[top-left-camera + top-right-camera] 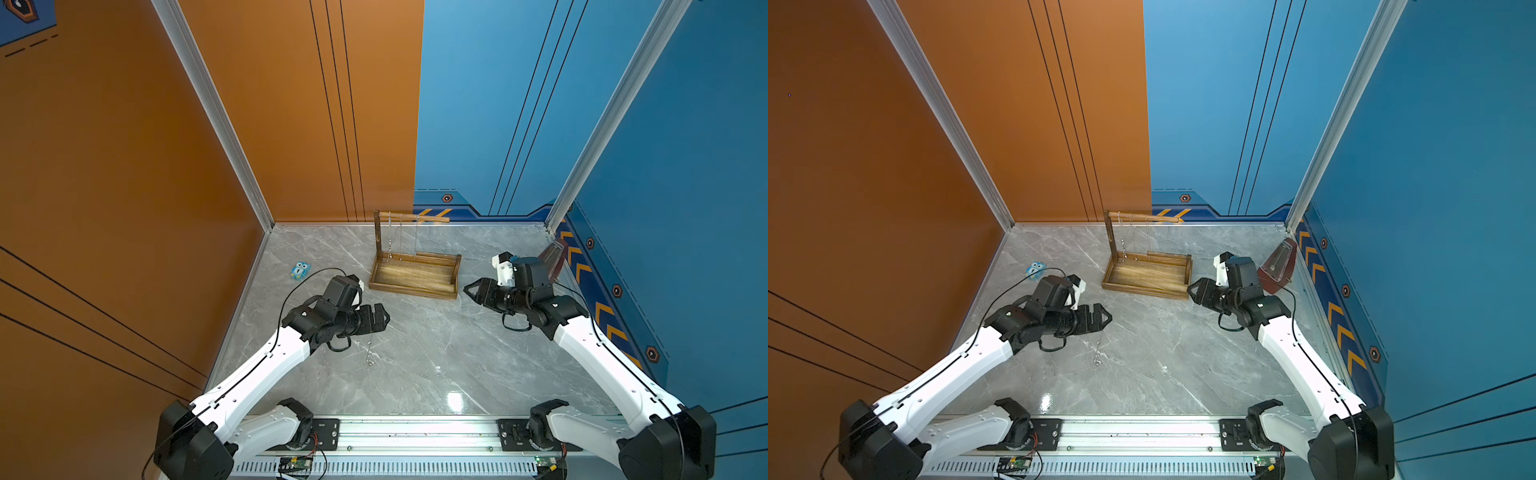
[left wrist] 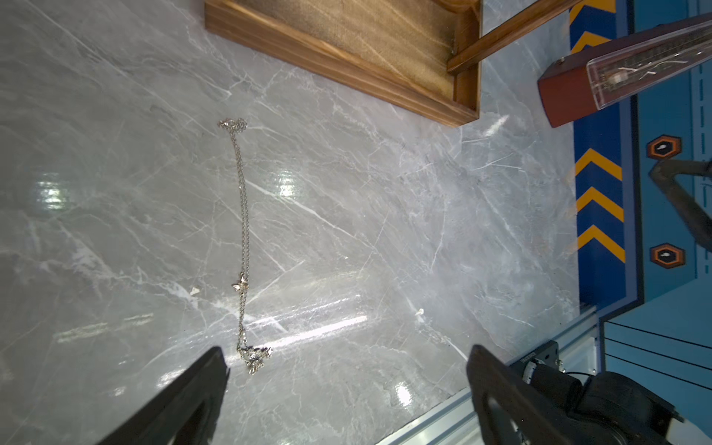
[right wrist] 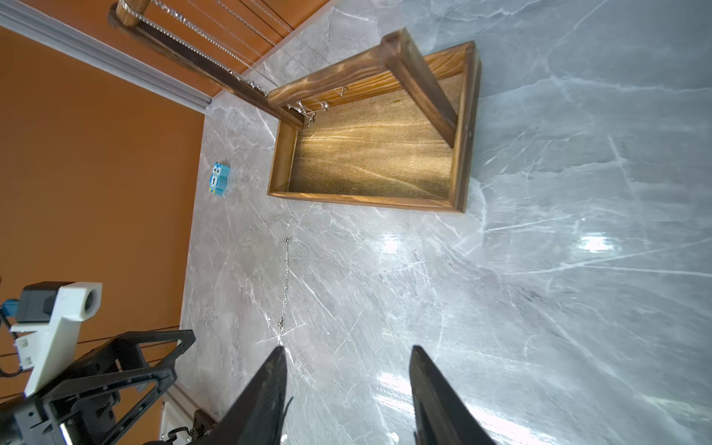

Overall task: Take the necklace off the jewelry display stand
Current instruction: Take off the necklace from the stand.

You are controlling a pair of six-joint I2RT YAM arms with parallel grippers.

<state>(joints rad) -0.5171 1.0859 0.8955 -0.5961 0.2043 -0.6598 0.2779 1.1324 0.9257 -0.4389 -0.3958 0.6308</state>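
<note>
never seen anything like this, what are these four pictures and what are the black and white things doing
Two robot arms, white with black joints, reach over a grey marble table. Each ends in a two-fingered claw: the left gripper and the right gripper. Two pictures look down from overhead; two come from cameras on the wrists, looking forward along each claw. On the table: a wooden jewelry display stand with chains hanging from its rod, a blue owl toy, a dark red metronome. One necklace lies flat on the table, off the stand. Both claws are open and hold nothing.
</note>
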